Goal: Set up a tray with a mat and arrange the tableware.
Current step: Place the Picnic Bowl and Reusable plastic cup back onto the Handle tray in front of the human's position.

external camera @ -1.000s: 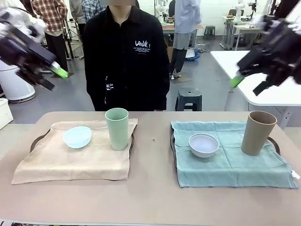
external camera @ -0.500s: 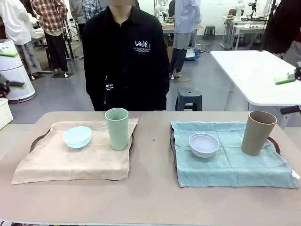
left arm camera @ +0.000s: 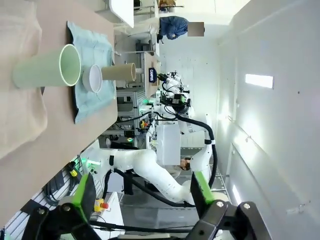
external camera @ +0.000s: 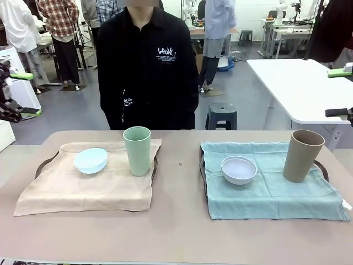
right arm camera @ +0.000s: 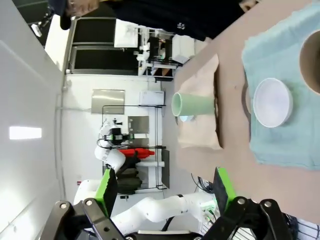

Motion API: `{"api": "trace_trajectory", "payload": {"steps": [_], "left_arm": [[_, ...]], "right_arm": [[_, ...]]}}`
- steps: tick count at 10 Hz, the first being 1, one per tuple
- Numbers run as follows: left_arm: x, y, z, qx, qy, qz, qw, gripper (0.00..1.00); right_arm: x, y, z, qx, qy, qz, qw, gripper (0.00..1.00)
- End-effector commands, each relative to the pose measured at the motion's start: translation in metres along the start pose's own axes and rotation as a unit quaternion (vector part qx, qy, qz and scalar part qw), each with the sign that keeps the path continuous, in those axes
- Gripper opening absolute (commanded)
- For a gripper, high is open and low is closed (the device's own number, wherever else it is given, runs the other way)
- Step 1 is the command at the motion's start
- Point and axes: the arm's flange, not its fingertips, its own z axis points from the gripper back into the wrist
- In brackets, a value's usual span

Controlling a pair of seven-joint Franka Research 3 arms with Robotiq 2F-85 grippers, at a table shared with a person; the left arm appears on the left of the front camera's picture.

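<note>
A beige mat covers the left tray; a pale blue bowl and a pale green cup stand on it. On the right, a teal mat carries a white-grey bowl and a tan cup. My left gripper hangs open at the left edge, high and clear of the table. My right gripper is open at the right edge. The left wrist view has open jaws and the green cup. The right wrist view has open jaws and the white bowl.
A person in black stands at the table's far side, hands out of sight. A white table and a dark stool stand behind. Bare tabletop runs between the two trays.
Both arms have drawn back from above the table's upper corners to the picture's left and right edges. The mats, bowls and cups have not moved.
</note>
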Motion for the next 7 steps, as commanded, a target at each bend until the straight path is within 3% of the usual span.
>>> {"api": "trace_trajectory", "payload": {"steps": [1, 7], "left_arm": [[-0.0020, -0.0025, -0.0018, -0.006, -0.002, -0.004, 1.000, 1.00], [-0.0020, -0.0025, -0.0018, -0.006, -0.002, -0.004, 1.000, 1.00]], "right_arm": [[-0.0038, 0.0011, 0.0029, -0.010, 0.008, -0.004, 1.000, 1.00], [-0.0038, 0.0011, 0.0029, -0.010, 0.008, -0.004, 1.000, 1.00]]}}
